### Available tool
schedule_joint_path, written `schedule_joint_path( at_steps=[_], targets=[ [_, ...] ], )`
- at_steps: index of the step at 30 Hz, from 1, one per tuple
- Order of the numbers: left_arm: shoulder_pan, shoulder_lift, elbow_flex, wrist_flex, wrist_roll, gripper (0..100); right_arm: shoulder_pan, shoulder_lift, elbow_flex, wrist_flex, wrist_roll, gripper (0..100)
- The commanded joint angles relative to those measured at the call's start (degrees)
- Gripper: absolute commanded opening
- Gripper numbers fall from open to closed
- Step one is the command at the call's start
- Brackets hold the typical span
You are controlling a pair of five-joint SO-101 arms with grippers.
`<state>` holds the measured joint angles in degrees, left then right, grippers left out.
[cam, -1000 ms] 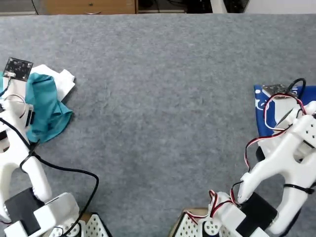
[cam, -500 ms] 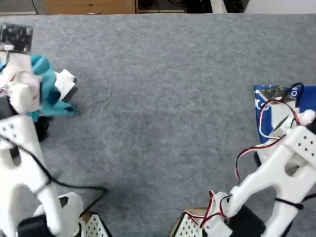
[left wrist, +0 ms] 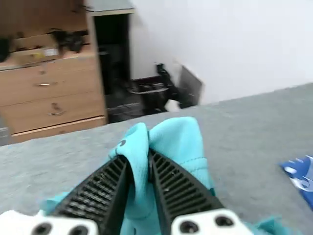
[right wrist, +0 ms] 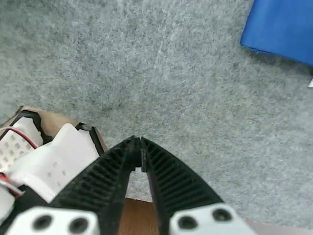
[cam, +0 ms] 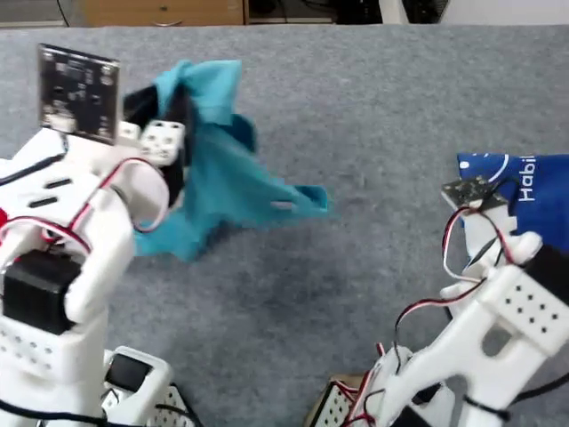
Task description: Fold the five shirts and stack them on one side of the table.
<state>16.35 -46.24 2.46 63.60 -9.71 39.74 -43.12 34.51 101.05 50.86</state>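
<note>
Now we note the left gripper clamped on a fold of the teal shirt, the rest of which hangs from its jaws. Right gripper: tips together, holding nothing. The blue shirt lies on the table near it, ahead of its tips.

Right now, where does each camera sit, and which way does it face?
High view: fixed overhead, looking down on the grey table; the left arm and right arm show.
Left wrist view: on the raised left arm, facing across the table toward wooden drawers; the left end effector clamps the teal shirt.
Right wrist view: facing down at the table; the shut, empty right end effector shows.
Shared: the blue shirt appears in all three.
</note>
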Motion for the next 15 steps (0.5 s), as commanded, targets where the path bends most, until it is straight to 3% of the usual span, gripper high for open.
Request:
schedule_joint_path(
  at_steps=[1,8,15],
  targets=[
    [4.84,-1.01,-0.35,2.02,0.26,2,0.75,-4.26,1.45,0.97,0.79,0.2],
    [7.91,-1.01,9.14,6.77,0.09,2,0.48,-7.69,4.18,0.70,0.88,0.3],
    [1.32,-1.01,15.65,-1.32,0.18,9,0.40,-7.69,4.26,0.62,0.88,0.5]
  ],
)
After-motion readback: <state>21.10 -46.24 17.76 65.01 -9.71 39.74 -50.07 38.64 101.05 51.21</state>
